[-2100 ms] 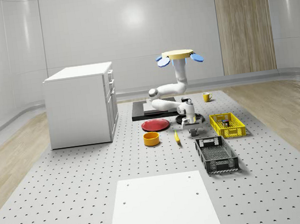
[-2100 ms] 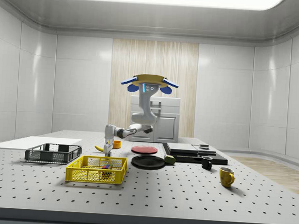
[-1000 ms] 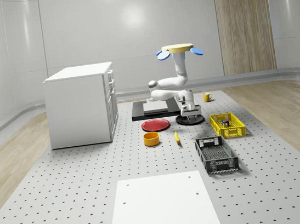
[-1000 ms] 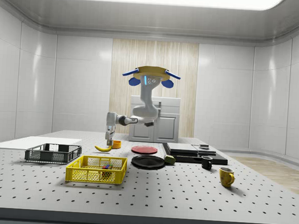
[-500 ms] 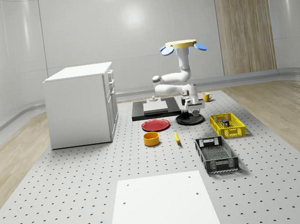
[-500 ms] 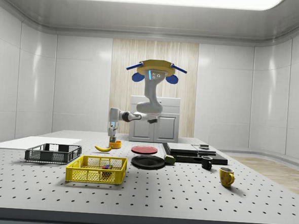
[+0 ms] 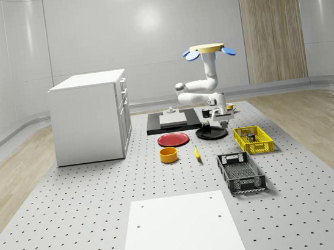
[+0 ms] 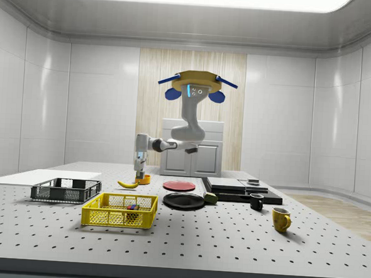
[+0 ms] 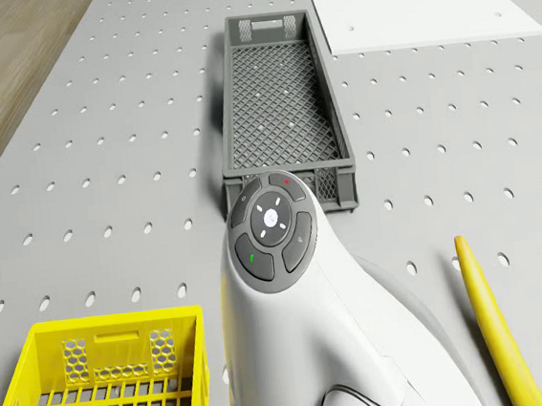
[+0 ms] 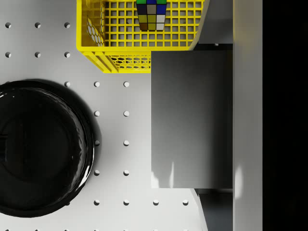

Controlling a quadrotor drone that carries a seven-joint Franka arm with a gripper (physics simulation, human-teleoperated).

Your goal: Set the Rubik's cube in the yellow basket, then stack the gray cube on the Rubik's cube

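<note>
The drone (image 7: 209,50) hovers over the table's far part, near the black plate (image 7: 211,133). Its arm reaches down to the gripper (image 7: 220,117), which hangs above bare table, beside the yellow basket (image 7: 253,140). In the wrist view the gray cube (image 10: 192,120) sits between the fingers, with the gripper shut on it. The Rubik's cube (image 10: 151,14) lies inside the yellow basket (image 10: 139,45), also seen as the Rubik's cube (image 8: 131,206) in the side view. There the gripper (image 8: 139,172) hangs well above the table, behind the basket (image 8: 119,211).
A dark gray crate (image 7: 241,172) lies in front of the basket, and a banana (image 7: 196,153) and an orange bowl (image 7: 168,155) to its left. A red plate (image 7: 173,139), a black tray (image 7: 173,122), mugs, a white cabinet (image 7: 90,116) and a white mat (image 7: 180,231) are there too.
The drone has risen and drifted to the whole-scene view's right. The gripper has lifted off the table near the banana with the gray cube and moved over bare table beside the black plate.
</note>
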